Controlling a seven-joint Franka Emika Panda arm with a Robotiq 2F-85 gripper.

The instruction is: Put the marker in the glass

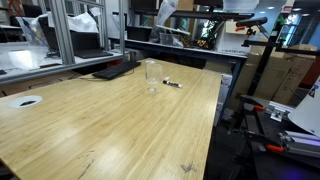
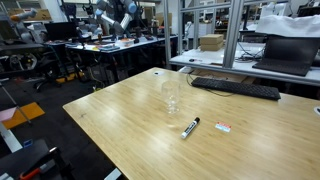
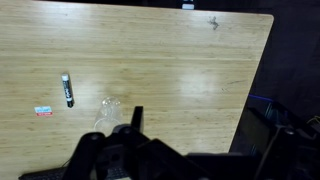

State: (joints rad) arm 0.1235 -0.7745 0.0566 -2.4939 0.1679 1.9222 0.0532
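The marker (image 1: pixel 172 84) is a slim black stick with a whitish end, lying flat on the wooden table a short way from the glass; it also shows in the exterior view (image 2: pixel 190 127) and the wrist view (image 3: pixel 67 90). The clear tall glass (image 1: pixel 151 75) stands upright and empty, seen also in the exterior view (image 2: pixel 173 95) and faintly from above in the wrist view (image 3: pixel 108 112). My gripper (image 3: pixel 180 140) hangs high above the table, well clear of both, and shows as dark shapes along the bottom of the wrist view. It looks open and holds nothing.
A small white and red tag (image 2: pixel 223 127) lies beside the marker. A black keyboard (image 2: pixel 235 88) sits at the table's far edge. A white disc (image 1: pixel 25 101) lies near a corner. The table edge (image 3: pixel 262 70) drops to a dark floor with gear.
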